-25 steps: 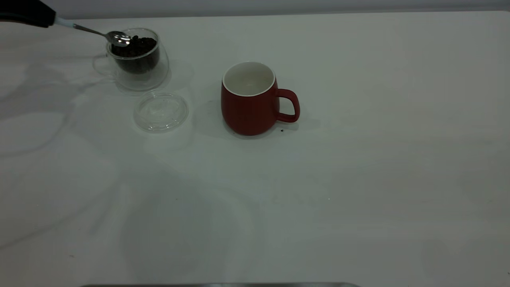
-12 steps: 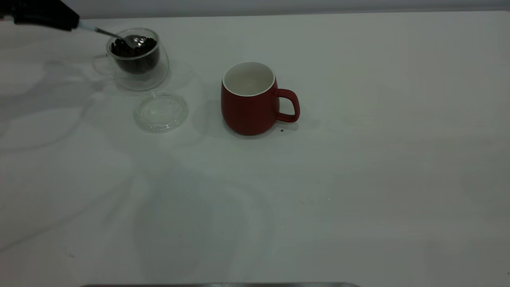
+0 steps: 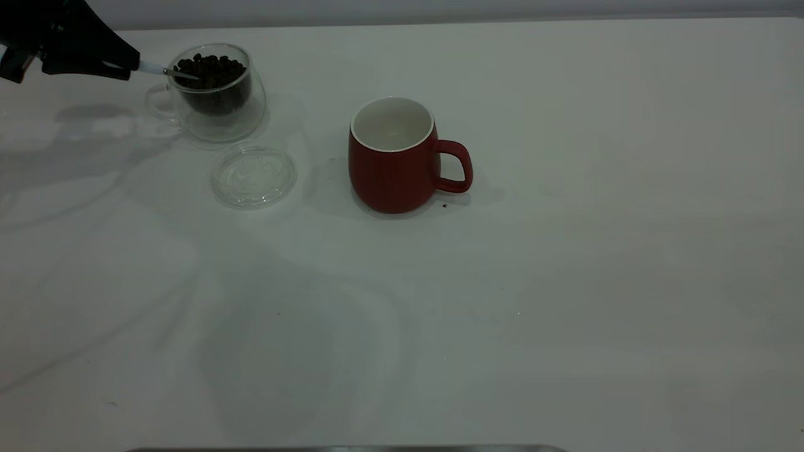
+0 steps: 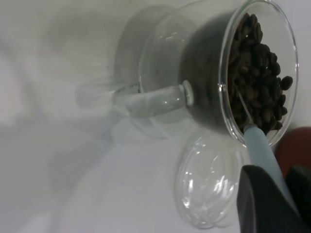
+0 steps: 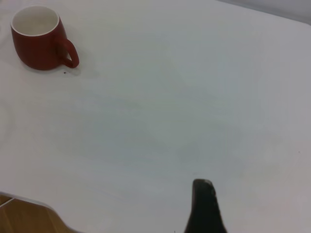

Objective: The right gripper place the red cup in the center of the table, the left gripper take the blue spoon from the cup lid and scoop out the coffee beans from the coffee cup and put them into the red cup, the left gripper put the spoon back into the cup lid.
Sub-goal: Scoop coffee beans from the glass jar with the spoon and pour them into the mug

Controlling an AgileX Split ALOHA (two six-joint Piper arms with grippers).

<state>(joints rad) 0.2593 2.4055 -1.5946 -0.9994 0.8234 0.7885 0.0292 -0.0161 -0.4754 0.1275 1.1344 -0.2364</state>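
Observation:
At the far left, my left gripper [image 3: 129, 64] is shut on the pale-blue handle of the blue spoon [image 3: 152, 68]. The spoon's metal bowl is buried in the coffee beans [image 3: 210, 64] heaped in the clear coffee cup [image 3: 217, 119]. In the left wrist view the blue spoon [image 4: 262, 148] runs from my left gripper [image 4: 273, 171] into the coffee beans [image 4: 257, 73]. The cup lid [image 3: 254, 176] lies empty in front of the coffee cup. The red cup [image 3: 389, 176] stands upright and empty mid-table, handle to the right. My right gripper [image 5: 204, 201] hangs far from the red cup [image 5: 36, 46].
The white table [image 3: 565, 282] stretches bare to the right and front of the red cup. A tiny dark speck [image 3: 445, 204] lies by the red cup's handle. The table's edge [image 5: 34, 206] shows in the right wrist view.
My left gripper has moved right and down toward the coffee cup. The spoon's bowl has gone from above the beans into the heap. The red cup and lid have not moved.

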